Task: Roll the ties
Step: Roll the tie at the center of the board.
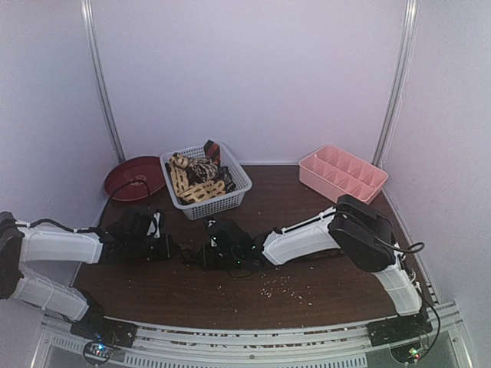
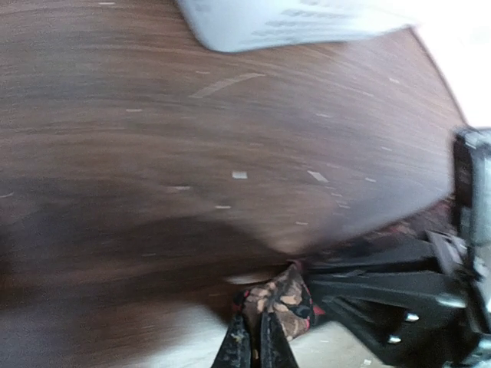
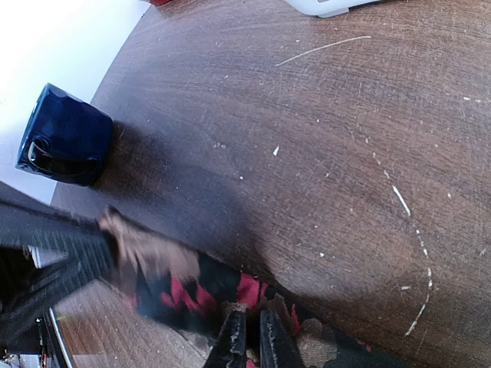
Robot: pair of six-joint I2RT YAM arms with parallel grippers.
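Left wrist view: left gripper (image 2: 249, 346), fingers pressed together on one end of a dark patterned tie (image 2: 285, 300). Red and tan motifs show, and the cloth is bunched at the fingertips, low over the brown table (image 2: 153, 153). Right wrist view: right gripper (image 3: 249, 337), jaws likewise closed on the same tie, a little further along. The red-and-black fabric runs flat across the wood toward the left arm's fingers. Purpose of the double hold, by judgement: one pinch anchors the strip while the other turns it, and the short span between is kept straight so a roll can form evenly. No coil is visible, so the rolling appears barely started. Top external view: both arms reach inward and meet left of centre, just in front of the white lattice basket (image 1: 219, 203). The held tie is hard to make out there against the dark surface. Remaining ties (image 1: 196, 180), tan-and-cream and dark, lie heaped in that basket, presumably waiting their turn. Pink compartment tray (image 1: 343, 172), rear right, well apart from the work, is possibly meant for finished rolls, though this cannot be confirmed. Dark red plate (image 1: 138, 170), rear left beside the basket. Dark blue mug (image 3: 65, 138), near the left arm. Pale crumbs (image 1: 285, 287) are scattered toward the front edge.
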